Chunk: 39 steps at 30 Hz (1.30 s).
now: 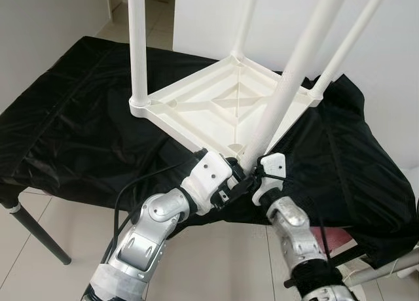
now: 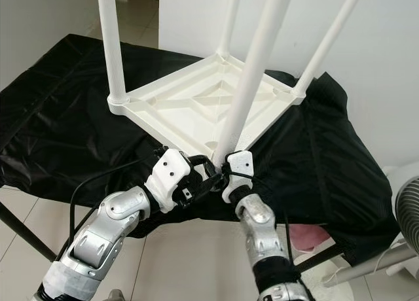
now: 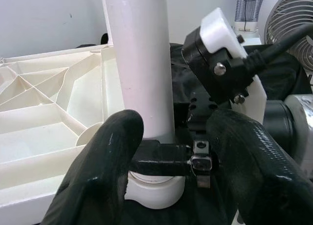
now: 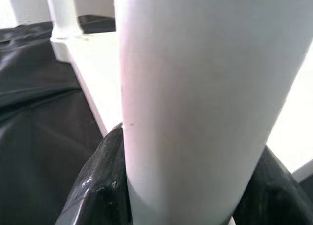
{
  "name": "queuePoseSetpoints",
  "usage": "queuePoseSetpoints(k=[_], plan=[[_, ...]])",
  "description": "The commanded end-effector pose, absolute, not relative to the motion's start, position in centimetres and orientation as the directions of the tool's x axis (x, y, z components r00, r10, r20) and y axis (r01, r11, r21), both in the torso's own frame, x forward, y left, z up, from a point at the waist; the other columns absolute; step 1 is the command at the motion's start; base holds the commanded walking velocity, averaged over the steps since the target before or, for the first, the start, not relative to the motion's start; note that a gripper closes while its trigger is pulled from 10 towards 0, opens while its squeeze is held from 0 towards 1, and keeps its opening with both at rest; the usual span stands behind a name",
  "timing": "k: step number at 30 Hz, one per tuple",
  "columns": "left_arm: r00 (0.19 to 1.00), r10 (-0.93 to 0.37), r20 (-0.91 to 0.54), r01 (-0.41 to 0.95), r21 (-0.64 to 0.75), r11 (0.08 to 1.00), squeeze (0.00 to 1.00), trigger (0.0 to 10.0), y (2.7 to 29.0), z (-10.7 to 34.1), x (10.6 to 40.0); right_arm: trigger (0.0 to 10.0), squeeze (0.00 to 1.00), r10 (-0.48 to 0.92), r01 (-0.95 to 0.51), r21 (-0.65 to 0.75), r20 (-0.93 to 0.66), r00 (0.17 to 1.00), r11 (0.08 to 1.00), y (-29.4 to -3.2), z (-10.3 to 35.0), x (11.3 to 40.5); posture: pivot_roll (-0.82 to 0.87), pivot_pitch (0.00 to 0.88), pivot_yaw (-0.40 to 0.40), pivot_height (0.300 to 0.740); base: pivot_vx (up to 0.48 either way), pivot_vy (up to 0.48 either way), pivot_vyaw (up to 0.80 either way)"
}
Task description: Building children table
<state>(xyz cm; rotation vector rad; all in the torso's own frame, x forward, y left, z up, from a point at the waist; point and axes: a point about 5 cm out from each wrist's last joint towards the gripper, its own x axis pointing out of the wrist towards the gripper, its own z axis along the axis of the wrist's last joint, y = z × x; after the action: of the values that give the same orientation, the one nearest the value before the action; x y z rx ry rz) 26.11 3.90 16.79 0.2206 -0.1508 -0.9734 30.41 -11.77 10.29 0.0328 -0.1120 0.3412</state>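
A white plastic children's table (image 1: 216, 105) lies upside down on a black-draped work table (image 1: 78, 118), its four legs pointing up. The nearest leg (image 1: 294, 65) stands in its corner socket (image 3: 156, 191) at the front edge. My right gripper (image 1: 254, 177) is shut on the base of this leg; in the right wrist view the leg (image 4: 195, 88) sits between its fingers (image 4: 100, 191). My left gripper (image 1: 234, 175) is at the same leg base from the left. Its fingers (image 3: 98, 176) stand open, spread wider than the leg (image 3: 142, 63).
The other three legs (image 1: 136, 46) rise at the remaining corners. The black cloth hangs over the work table's front edge, above a tiled floor. A black table leg (image 1: 39, 232) slants at lower left. A fan (image 2: 409, 209) and a pink object (image 1: 334, 239) are at lower right.
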Motion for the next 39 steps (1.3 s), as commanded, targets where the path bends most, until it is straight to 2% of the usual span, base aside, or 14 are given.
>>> queuePoseSetpoints(k=[1,7,17,18,27,28,29,39], plan=[[0.557,-0.830,0.021,0.802,0.248,0.544,0.00,10.0,3.5,16.3,26.0,10.0,0.00,0.270,-0.271,0.029,0.013,0.963,0.962,-12.4,8.3,29.8,0.05,0.019,-0.126,0.740,0.000,0.000,0.00],[0.558,-0.829,0.023,0.801,0.245,0.546,0.00,10.0,3.4,16.3,25.9,10.0,0.00,0.166,-0.170,0.101,0.044,0.985,0.980,-12.1,9.5,30.4,0.06,0.022,-0.137,0.740,0.000,0.000,0.00],[0.552,-0.833,0.027,0.805,0.244,0.541,0.00,10.0,3.1,16.4,25.9,10.0,0.00,0.218,-0.224,0.110,0.065,0.974,0.968,-10.1,10.2,30.1,0.06,0.016,-0.141,0.740,0.000,0.000,0.00],[0.554,-0.832,0.027,0.803,0.246,0.542,0.00,10.0,3.2,16.4,25.9,10.0,1.00,0.240,-0.246,0.114,0.066,0.969,0.963,-9.9,10.2,30.0,0.06,0.016,-0.141,0.740,0.000,0.000,0.00],[0.557,-0.830,0.027,0.801,0.248,0.545,0.00,10.0,3.3,16.4,26.0,10.0,1.00,0.325,-0.329,0.066,0.075,0.943,0.942,-10.4,10.5,29.8,0.06,0.012,-0.142,0.740,0.000,0.000,0.00],[0.558,-0.830,0.027,0.800,0.247,0.546,0.00,10.0,3.3,16.4,26.0,10.0,0.93,0.354,-0.358,0.063,0.073,0.933,0.932,-10.6,10.5,29.8,0.06,0.012,-0.143,0.740,0.000,0.000,0.00],[0.558,-0.829,0.026,0.800,0.247,0.547,0.00,10.0,3.3,16.4,26.0,10.0,0.00,0.383,-0.387,0.050,0.075,0.921,0.921,-10.8,10.6,29.7,0.06,0.013,-0.142,0.740,0.000,0.000,0.00],[0.558,-0.830,0.019,0.801,0.248,0.544,0.00,10.0,3.5,16.2,25.8,10.0,0.00,0.508,-0.508,-0.025,0.090,0.857,0.861,-12.3,11.6,30.5,0.06,0.017,-0.140,0.740,0.000,0.000,0.00]])
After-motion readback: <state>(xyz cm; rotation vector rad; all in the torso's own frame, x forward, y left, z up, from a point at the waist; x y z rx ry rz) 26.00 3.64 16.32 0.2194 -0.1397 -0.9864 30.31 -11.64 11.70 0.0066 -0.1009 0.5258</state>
